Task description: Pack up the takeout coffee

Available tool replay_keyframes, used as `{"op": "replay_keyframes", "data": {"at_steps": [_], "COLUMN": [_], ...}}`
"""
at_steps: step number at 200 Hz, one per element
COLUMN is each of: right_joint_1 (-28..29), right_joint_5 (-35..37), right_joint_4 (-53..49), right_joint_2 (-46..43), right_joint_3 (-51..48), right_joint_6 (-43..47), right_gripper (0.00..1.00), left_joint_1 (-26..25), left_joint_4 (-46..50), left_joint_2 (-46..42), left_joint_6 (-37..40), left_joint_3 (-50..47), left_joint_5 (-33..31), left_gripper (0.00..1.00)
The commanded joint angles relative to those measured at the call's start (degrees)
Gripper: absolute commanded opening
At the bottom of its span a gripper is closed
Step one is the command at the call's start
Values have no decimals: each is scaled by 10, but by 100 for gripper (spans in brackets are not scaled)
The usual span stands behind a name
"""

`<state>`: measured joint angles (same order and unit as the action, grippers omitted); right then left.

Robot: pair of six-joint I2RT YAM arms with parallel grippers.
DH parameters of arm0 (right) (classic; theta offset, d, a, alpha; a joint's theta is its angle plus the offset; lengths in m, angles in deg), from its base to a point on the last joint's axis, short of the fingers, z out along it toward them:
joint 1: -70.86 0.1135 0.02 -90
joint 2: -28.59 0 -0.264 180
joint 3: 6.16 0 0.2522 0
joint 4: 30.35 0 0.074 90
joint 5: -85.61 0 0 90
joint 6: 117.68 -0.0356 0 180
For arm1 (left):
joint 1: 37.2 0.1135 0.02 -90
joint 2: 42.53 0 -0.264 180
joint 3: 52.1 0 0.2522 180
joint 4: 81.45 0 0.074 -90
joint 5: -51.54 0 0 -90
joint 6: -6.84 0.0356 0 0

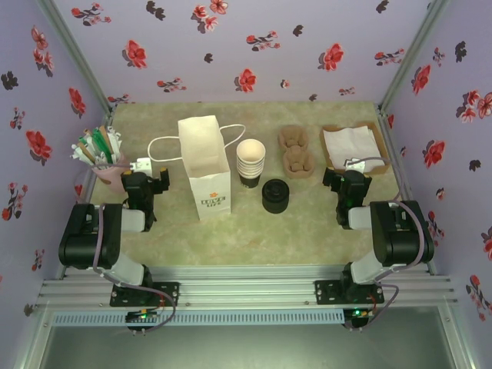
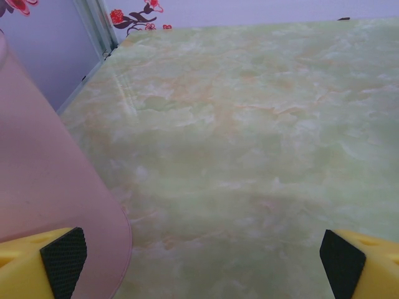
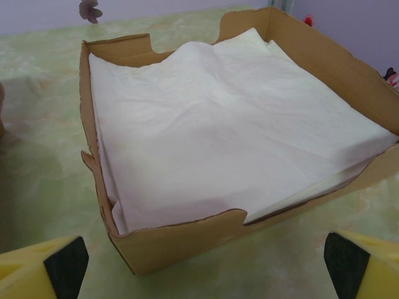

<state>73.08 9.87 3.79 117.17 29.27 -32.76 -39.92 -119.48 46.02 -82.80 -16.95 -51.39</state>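
The takeout coffee is out of view. A white paper bag (image 1: 204, 175) with string handles stands upright left of centre. Right of it are a stack of nested cream-rimmed cups (image 1: 250, 163) and, nearer, a stack of black lids (image 1: 275, 195). My left gripper (image 1: 149, 181) hovers above the table left of the bag, open and empty (image 2: 202, 268), with a pink cup (image 2: 43, 187) beside its left finger. At the right, my right gripper (image 1: 352, 177) is also open and empty (image 3: 206, 268), facing a cardboard tray (image 3: 181, 240) of white napkins (image 3: 218, 124).
The pink cup (image 1: 108, 167) holds stirrers and sachets at the far left. Brown pulp cup carriers (image 1: 296, 150) lie between the cup stack and the napkin tray (image 1: 332, 150). Floral walls close the back and both sides.
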Motion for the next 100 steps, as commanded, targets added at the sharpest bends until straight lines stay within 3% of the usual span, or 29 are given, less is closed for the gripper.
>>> {"op": "replay_keyframes", "data": {"at_steps": [1,80,100], "right_joint_1": [-4,-4,2], "right_joint_5": [-5,-10,-18], "right_joint_4": [3,5,-21], "right_joint_2": [-1,-4,-26], "right_joint_3": [10,8,12], "right_joint_6": [-7,-3,7], "right_gripper": [99,99,99], "left_joint_1": [2,-1,-18], "left_joint_4": [-10,-21,-48], "left_joint_2": [1,-1,-22], "left_joint_6": [-6,-2,9], "left_joint_3": [3,-3,-24], "left_joint_5": [-11,-11,-44], "left_gripper": [99,99,99]}}
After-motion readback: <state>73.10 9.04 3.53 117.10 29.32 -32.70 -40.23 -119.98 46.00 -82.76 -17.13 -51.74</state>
